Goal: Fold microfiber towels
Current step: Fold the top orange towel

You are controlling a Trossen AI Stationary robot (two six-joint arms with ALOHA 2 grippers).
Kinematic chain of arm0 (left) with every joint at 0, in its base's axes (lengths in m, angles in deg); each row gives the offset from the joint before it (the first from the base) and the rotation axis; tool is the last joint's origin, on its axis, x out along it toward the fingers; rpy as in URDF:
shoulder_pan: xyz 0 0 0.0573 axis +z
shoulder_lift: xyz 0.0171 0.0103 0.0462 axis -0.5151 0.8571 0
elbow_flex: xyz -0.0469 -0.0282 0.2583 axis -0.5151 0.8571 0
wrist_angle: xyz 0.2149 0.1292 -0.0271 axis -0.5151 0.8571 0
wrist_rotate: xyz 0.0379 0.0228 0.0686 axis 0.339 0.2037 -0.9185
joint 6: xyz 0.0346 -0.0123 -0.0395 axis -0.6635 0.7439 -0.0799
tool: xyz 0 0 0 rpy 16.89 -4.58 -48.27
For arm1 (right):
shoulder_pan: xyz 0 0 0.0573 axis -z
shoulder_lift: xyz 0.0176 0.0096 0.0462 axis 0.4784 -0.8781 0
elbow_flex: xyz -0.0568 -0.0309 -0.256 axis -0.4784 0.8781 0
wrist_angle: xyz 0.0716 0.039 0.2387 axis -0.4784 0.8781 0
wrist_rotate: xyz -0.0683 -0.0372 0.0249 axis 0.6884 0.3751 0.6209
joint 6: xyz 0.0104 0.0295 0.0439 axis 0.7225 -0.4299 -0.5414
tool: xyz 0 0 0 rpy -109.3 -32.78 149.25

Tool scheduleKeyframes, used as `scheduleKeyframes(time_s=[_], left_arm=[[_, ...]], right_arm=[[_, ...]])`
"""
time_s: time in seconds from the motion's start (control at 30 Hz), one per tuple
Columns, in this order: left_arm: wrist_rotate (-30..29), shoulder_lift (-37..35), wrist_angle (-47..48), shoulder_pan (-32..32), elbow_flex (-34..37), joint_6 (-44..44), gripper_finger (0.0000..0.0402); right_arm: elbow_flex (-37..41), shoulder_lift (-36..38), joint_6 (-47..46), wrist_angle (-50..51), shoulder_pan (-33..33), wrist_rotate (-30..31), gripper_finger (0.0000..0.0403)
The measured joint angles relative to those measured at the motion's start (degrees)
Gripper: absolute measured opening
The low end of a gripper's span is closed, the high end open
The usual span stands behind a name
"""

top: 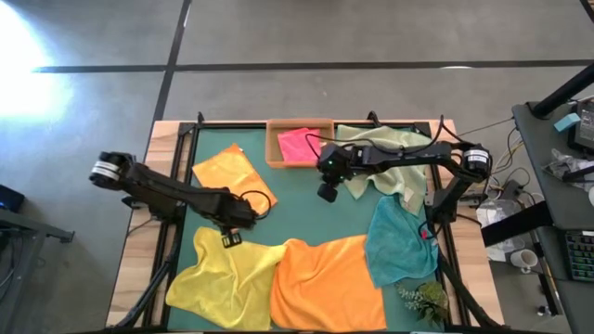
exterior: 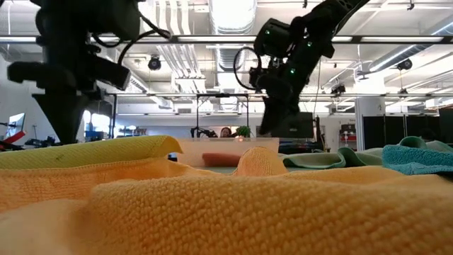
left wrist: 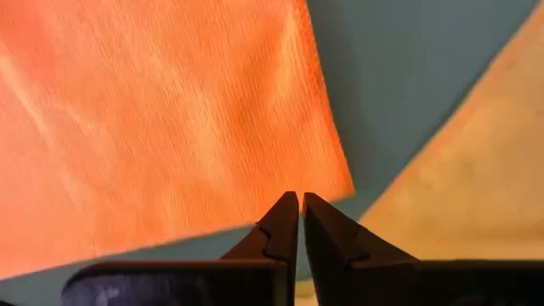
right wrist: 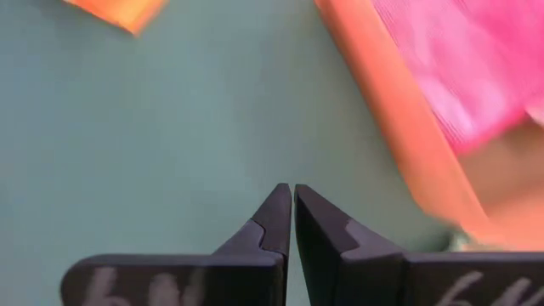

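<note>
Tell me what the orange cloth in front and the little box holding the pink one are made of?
The orange cloth looks like soft, matte microfiber; the low view shows its fuzzy nubby pile. The box appears to be smooth plastic; no grain is visible.

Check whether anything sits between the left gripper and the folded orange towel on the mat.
Nothing visible does. The left gripper, shut and empty, hovers over bare green mat just beside the folded orange towel; only open mat lies between them. The yellow towel lies on its other side.
</note>
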Motion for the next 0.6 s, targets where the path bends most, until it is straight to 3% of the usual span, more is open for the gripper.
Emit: scheduleKeyframes(time_s=[0.23,0.37,0.6], left_arm=[[0.4,-3.2,0.8,0.0,-0.4,0.0,0.0028],[0.5,-3.6,5.8,0.0,-2.0,0.0,0.0073],[3.6,-3.6,11.4,-0.1,-3.1,4.9,0.0158]], right_arm=[[0.0,0.0,0.2,-10.5,0.0,-9.2,0.0034],[-0.3,0.0,1.7,-12.9,0.0,-10.6,0.0071],[-7.5,-3.1,15.9,-13.4,0.0,-10.6,0.0127]])
